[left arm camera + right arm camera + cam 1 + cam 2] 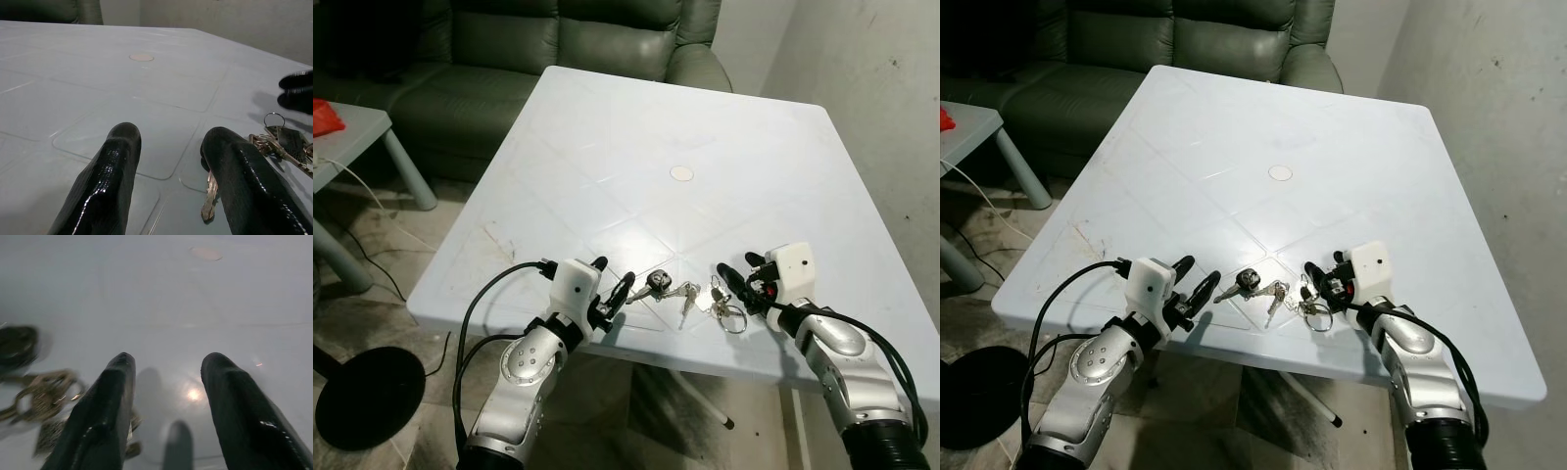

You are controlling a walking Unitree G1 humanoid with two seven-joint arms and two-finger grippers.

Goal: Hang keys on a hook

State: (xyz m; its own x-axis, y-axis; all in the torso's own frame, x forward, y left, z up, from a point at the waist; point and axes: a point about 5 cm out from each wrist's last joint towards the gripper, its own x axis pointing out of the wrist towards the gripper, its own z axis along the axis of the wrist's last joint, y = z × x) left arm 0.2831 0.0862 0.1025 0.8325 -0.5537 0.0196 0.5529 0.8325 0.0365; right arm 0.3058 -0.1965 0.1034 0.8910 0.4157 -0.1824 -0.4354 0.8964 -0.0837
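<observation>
Keys [690, 293]: silvery bunch with rings and one black-headed key, lying flat.

Even, moderately bright indoor light. The white surface [636, 147] carries a soft glare patch near its front centre; a small specular spot appears in the right wrist view, where the keys [46, 399] are blurred. The sofa [558, 39] lies in deep shade. Head views are sharp, with slight wide-angle bending at the edges.

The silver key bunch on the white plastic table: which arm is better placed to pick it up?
Probably the right. The right gripper, jaws open, almost touches the silver key bunch at its rings; the left gripper reaches only the black-headed key.
</observation>
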